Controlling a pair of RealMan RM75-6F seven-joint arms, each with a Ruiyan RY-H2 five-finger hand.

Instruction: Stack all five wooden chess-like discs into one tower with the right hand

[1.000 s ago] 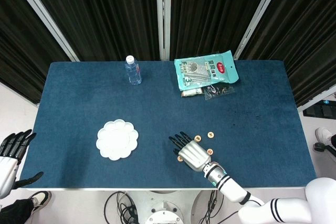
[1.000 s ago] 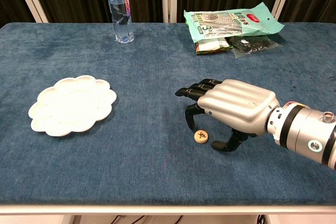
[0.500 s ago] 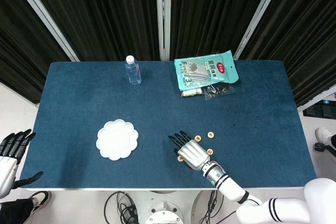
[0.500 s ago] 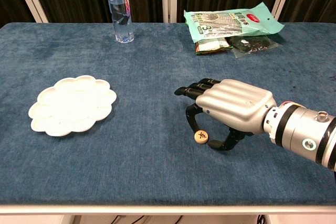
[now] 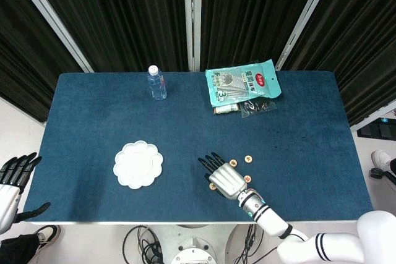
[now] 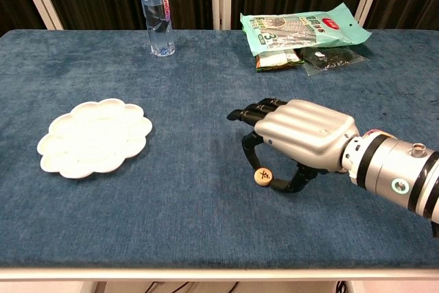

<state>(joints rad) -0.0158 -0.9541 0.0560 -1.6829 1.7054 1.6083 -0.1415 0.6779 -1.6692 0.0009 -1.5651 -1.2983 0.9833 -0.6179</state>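
My right hand (image 6: pixel 302 135) lies palm down over the front middle of the blue table (image 6: pixel 171 224). Its thumb and one finger (image 6: pixel 251 158) pinch a small wooden disc (image 6: pixel 262 177) with a dark mark on its face; whether the disc is off the cloth I cannot tell. In the head view the right hand (image 5: pixel 226 177) has that disc (image 5: pixel 212 186) at its near-left edge. Two more discs (image 5: pixel 233 163) (image 5: pixel 248 159) lie just beyond it and one (image 5: pixel 247 179) to its right. My left hand (image 5: pixel 12 180) hangs open off the table's front left corner.
A white flower-shaped palette (image 6: pixel 95 136) lies at the front left. A water bottle (image 6: pixel 158 13) stands at the back left. A green snack bag (image 6: pixel 302 27) with small packets (image 6: pixel 333 56) beside it lies at the back right.
The right hand has shifted slightly left and its thumb and finger have closed in on the disc. The left hand has not moved.
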